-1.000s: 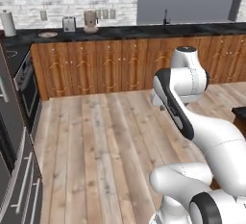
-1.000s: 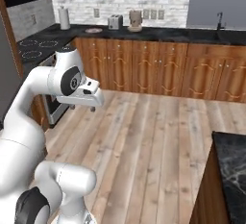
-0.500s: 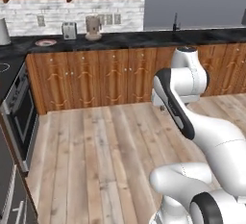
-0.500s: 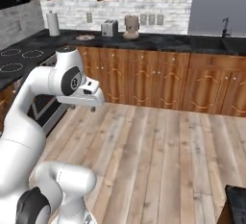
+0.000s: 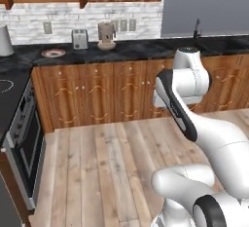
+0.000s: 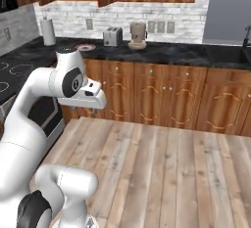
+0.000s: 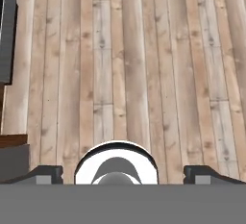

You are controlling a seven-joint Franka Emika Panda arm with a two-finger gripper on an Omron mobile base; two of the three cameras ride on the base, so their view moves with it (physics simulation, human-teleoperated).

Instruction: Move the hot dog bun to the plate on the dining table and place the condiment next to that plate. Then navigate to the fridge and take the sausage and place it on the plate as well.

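In the hand view my gripper points straight down at the bare wooden floor. Its two dark fingertips stand wide apart, open, with nothing between them. The arm is folded close over the base, and the hand hangs beside the white upper link. The hot dog bun, the plate, the dining table, the condiment, the fridge and the sausage are all out of view.
A black-topped counter on wooden cabinets runs across ahead, carrying a toaster, a brown jar-like appliance, a small round dish and a paper towel roll. A stove with an oven stands left. Wooden floor lies between.
The whole scene has shifted as the base drove and turned. The counter now looks nearer, and the black table corner has left the right base view. The arm's pose is unchanged and the gripper stays open.
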